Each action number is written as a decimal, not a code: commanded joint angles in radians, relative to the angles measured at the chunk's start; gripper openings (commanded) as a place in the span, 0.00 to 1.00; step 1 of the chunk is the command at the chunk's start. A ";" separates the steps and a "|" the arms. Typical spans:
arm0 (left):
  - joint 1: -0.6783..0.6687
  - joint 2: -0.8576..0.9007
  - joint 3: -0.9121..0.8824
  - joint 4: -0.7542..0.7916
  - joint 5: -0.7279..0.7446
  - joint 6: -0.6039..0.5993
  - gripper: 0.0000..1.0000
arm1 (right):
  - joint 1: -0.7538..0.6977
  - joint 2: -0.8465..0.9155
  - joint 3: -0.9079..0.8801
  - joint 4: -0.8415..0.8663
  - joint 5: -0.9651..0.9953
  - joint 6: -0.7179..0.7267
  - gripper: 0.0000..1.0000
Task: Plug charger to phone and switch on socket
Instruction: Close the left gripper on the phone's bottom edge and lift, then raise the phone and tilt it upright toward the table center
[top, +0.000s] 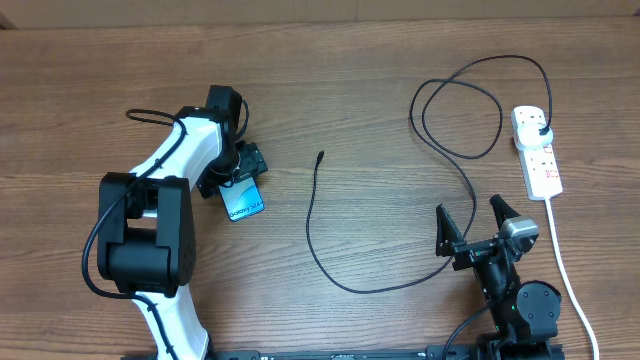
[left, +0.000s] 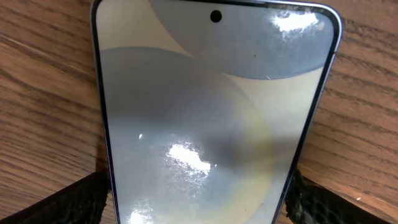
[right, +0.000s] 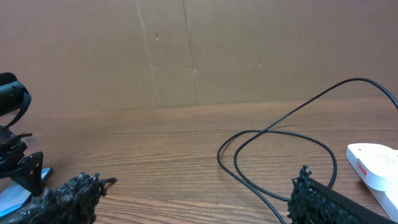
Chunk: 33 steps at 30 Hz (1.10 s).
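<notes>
While the left gripper (top: 243, 172) flanks the slim grey-screened smartphone (top: 246, 202), pinch uncertain, the right gripper (top: 469, 222) stands spread near the front-right corner of the worktop (top: 350, 90).

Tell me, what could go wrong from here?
1. The left gripper straddles the phone by its slim edges; it might slip or skid when squeezed.
2. The charger tip is tiny and lies loose on the table; the open right gripper could miss it.
3. The cable loops close by that gripper; a snag might tug the socket.
</notes>
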<state>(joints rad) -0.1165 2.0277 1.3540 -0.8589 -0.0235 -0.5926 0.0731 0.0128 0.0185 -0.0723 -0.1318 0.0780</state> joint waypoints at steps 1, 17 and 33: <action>-0.003 0.062 -0.013 0.011 0.000 0.016 0.93 | 0.005 -0.010 -0.011 0.003 -0.003 0.003 1.00; -0.002 0.089 -0.013 -0.031 0.095 0.037 0.93 | 0.005 -0.010 -0.011 0.003 -0.003 0.003 1.00; -0.001 0.088 -0.008 -0.021 0.092 0.040 0.76 | 0.005 -0.010 -0.011 0.003 -0.003 0.003 1.00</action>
<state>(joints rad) -0.1162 2.0449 1.3762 -0.8886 -0.0055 -0.5659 0.0727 0.0128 0.0185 -0.0723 -0.1314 0.0780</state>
